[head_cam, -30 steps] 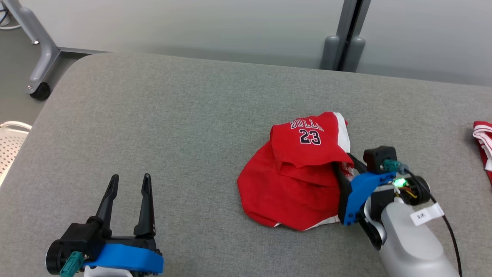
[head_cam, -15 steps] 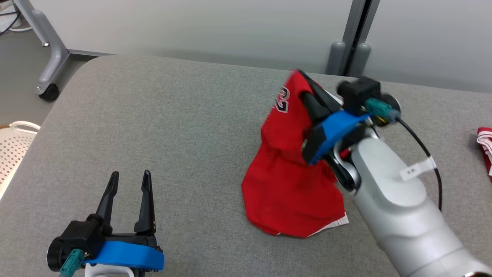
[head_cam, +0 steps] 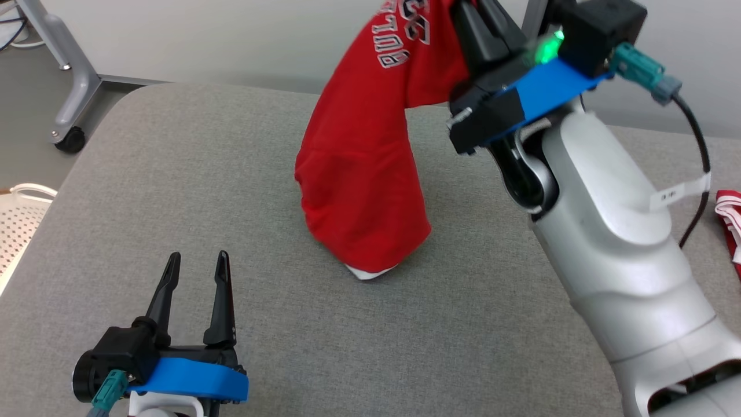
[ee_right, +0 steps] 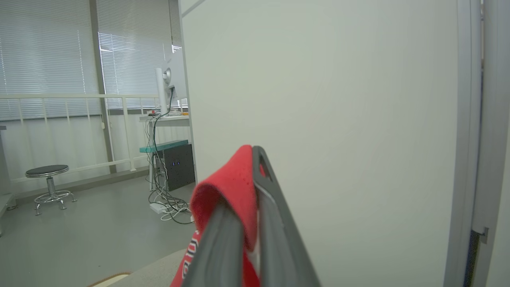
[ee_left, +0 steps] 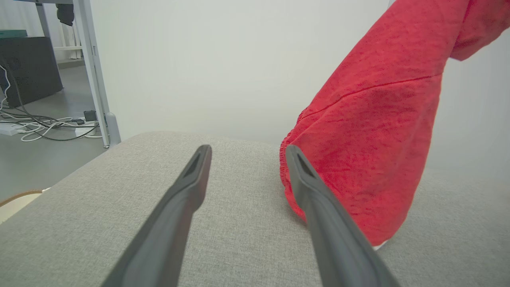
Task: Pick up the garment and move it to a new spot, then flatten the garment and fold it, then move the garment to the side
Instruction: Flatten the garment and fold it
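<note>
The garment (head_cam: 359,191) is a pair of red shorts with white lettering and white trim. It hangs from my right gripper (head_cam: 477,17), which is shut on its upper part high above the far side of the grey padded table (head_cam: 202,174). The white-trimmed bottom end still touches the table top. In the right wrist view the red cloth (ee_right: 231,187) is pinched between the two fingers and drapes over the left one. My left gripper (head_cam: 197,258) rests open at the near left, with nothing between its fingers. From the left wrist the hanging garment (ee_left: 370,139) is just right of the open gripper (ee_left: 247,150).
Another red and white cloth (head_cam: 728,223) lies at the table's right edge. A white perforated basket (head_cam: 17,220) sits beside the table's left edge. A grey frame leg with a caster (head_cam: 69,139) stands on the floor at the far left. A pale partition wall runs behind the table.
My right gripper closed on the garment where it lay and rose up and to the left with it. The garment went from a crumpled heap to hanging. The left gripper stayed put.
</note>
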Robot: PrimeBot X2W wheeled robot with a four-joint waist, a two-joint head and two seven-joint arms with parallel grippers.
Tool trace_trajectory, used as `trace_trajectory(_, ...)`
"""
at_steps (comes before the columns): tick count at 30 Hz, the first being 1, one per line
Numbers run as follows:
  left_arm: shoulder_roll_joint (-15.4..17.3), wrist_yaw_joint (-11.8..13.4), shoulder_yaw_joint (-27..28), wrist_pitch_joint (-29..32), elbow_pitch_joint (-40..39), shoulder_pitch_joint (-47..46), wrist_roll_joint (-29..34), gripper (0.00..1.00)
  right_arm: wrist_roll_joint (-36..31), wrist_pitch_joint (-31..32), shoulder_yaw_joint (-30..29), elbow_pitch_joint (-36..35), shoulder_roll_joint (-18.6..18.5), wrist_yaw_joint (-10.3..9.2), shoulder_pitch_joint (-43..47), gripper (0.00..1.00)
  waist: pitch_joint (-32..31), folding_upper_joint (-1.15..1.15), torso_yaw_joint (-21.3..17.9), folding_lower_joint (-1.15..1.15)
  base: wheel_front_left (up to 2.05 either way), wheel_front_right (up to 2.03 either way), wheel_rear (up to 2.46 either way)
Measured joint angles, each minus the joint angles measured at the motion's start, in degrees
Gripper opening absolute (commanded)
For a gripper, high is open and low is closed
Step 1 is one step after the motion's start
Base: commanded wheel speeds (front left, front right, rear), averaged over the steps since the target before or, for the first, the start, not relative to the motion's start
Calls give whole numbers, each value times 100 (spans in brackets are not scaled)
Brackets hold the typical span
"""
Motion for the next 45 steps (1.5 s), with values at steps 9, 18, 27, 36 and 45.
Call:
trace_trajectory(9,-40,-70,33,-15,26,-13,20,100,-859,237,-1158,1585,-410,-1,1227,100,59,0,-149,0,0,0,0)
trace_trajectory(18,-60,-148,38,-16,158,-35,57,100,-1561,370,-2118,2479,-625,0,1880,100,-96,0,-162,0,0,0,0)
trace_trajectory(27,-37,-155,75,-16,209,198,57,100,-1980,65,-2840,1370,-437,0,3070,100,-384,0,-327,0,0,0,0)
trace_trajectory(36,10,-182,177,-18,209,320,57,100,-2013,0,-3171,-1438,-34,0,4974,100,-564,0,-681,-1,0,0,0)
trace_trajectory(45,26,-154,256,-18,227,385,148,100,-1727,182,-2947,-2495,-16,0,5820,100,-642,0,-1000,-1,0,0,0)
